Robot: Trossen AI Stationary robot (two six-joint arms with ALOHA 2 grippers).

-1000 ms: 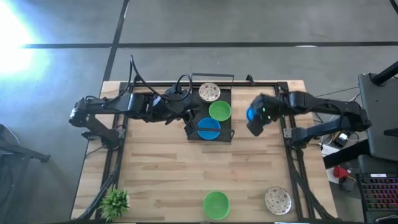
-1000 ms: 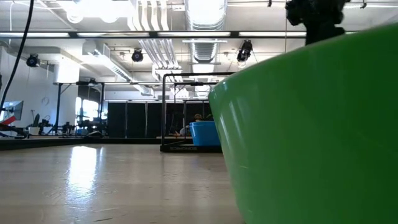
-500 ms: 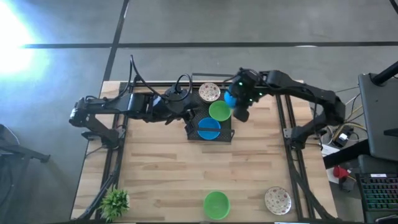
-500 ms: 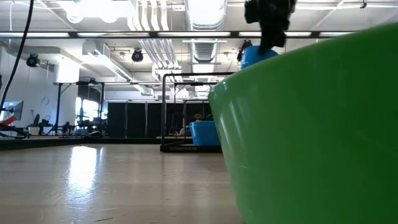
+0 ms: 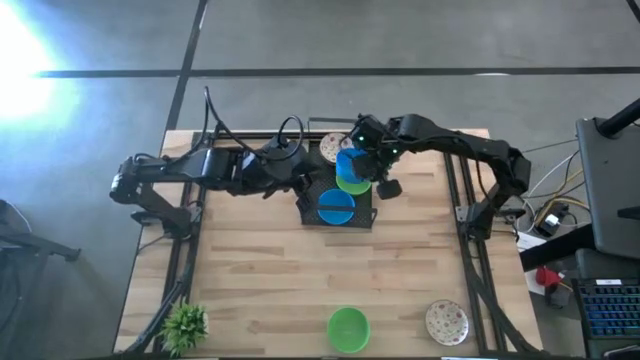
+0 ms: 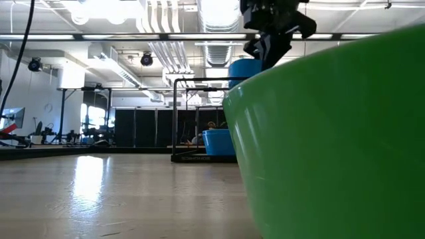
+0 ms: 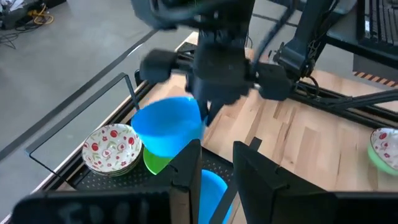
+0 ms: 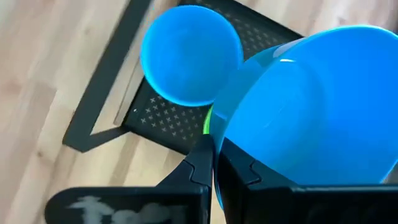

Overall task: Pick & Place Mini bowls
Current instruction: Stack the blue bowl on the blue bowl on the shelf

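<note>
From above, the right gripper (image 5: 362,158) holds a blue bowl (image 5: 349,163) over the green bowl (image 5: 353,182) in the black tray (image 5: 364,216) at the desk's (image 5: 270,280) far edge. A second blue bowl (image 5: 336,206) and a floral bowl (image 5: 328,148) sit in the tray too. The left gripper (image 5: 296,183) waits beside the tray; its fingers are partly open. Near the front edge stand another green bowl (image 5: 347,328), a floral bowl (image 5: 446,322) and a plant (image 5: 184,324).

The low view shows the held bowl (image 6: 243,68) hanging above the tray.

In the right wrist view, the fingers (image 8: 202,167) pinch its rim.
</note>
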